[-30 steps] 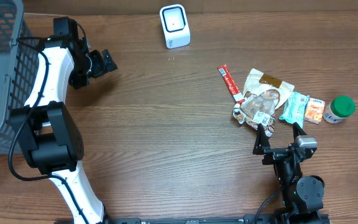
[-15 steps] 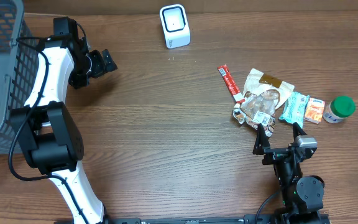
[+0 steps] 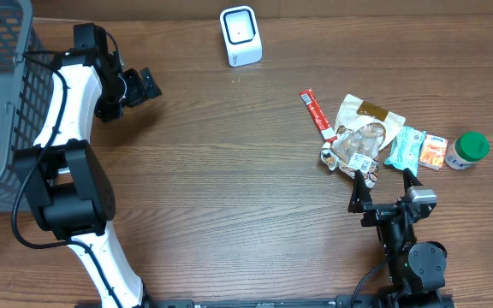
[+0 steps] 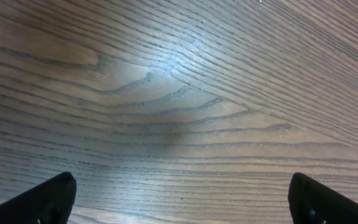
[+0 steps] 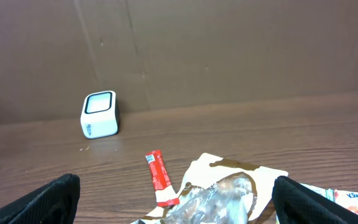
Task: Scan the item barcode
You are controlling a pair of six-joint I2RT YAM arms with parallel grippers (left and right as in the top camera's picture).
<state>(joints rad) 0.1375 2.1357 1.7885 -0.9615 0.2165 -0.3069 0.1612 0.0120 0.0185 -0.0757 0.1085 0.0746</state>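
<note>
Nothing has moved. The left gripper (image 4: 182,200) and right gripper (image 3: 384,177) both gape wide, empty. The red packet (image 3: 317,114) lies slanted, one end roughly toward the scanner (image 3: 240,36).

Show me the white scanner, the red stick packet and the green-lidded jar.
white scanner (image 3: 240,30), overhead view, its top face.
red stick packet (image 3: 317,114), overhead view, its middle.
green-lidded jar (image 3: 472,145), overhead view, its lid.

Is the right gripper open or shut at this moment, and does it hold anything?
Open. In its wrist view the right gripper has its jaws far apart, and nothing is gripped between them.
</note>
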